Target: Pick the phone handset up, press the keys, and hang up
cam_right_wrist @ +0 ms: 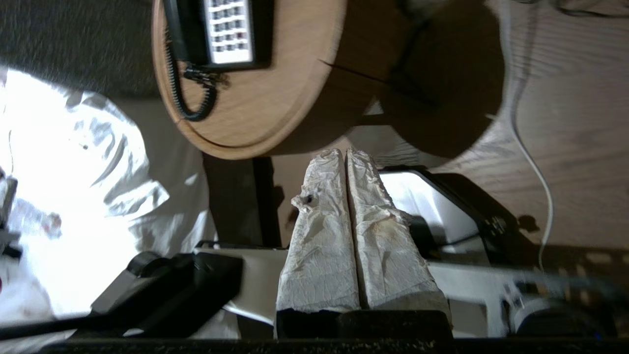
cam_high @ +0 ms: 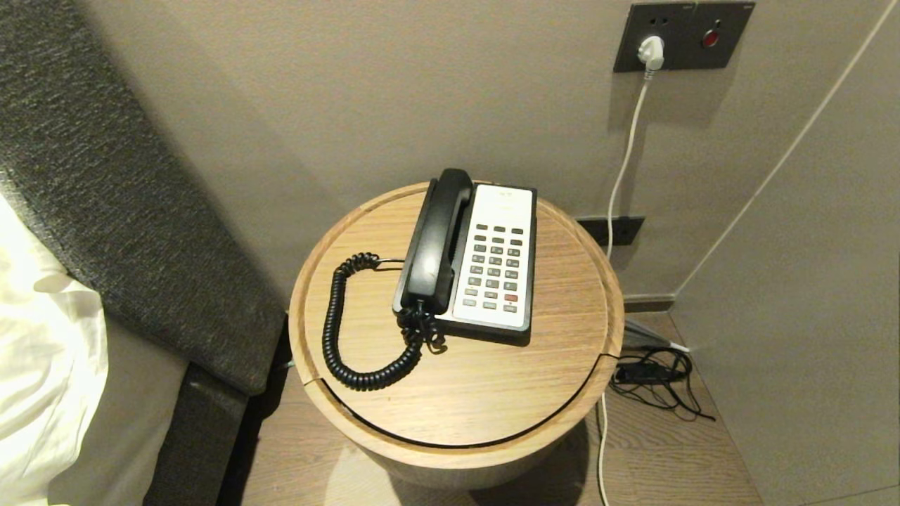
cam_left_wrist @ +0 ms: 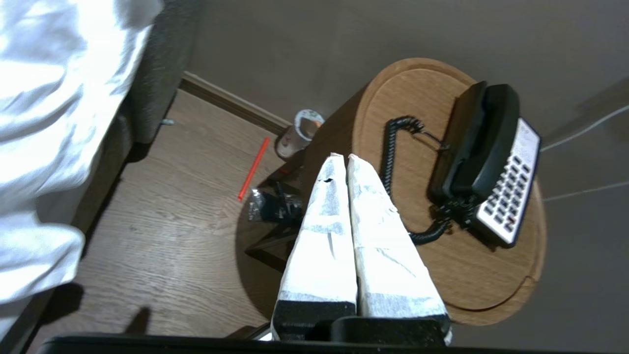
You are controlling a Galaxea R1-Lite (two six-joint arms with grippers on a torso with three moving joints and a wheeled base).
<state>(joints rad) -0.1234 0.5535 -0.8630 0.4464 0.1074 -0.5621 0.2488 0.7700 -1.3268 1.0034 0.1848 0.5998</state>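
The left end effector (cam_left_wrist: pixel 342 156), its white-wrapped fingers pressed together and holding nothing, is hovering off the round wooden surface (cam_high: pixel 492 393), short of its left edge. The right end effector (cam_right_wrist: pixel 344 152), likewise closed and empty, is hanging below the near edge. The glossy black curved phone handset (cam_high: pixel 437 242) is lying in its cradle near the far edge, beside the dark grey keys (cam_high: pixel 496 267). Judged from this, lifting, pressing and hanging up are all done.

Glossy black handset (cam_high: pixel 437 242) with black coiled cord (cam_high: pixel 344 330). Dark grey keys (cam_high: pixel 496 267), one red, on a white faceplate (cam_high: pixel 500 211). Light wood-grain table (cam_high: pixel 492 393). Beige wall (cam_high: pixel 351 91), dark grey wall plate (cam_high: pixel 678 35) with red button (cam_high: pixel 711 35), white plug (cam_high: pixel 652 50).
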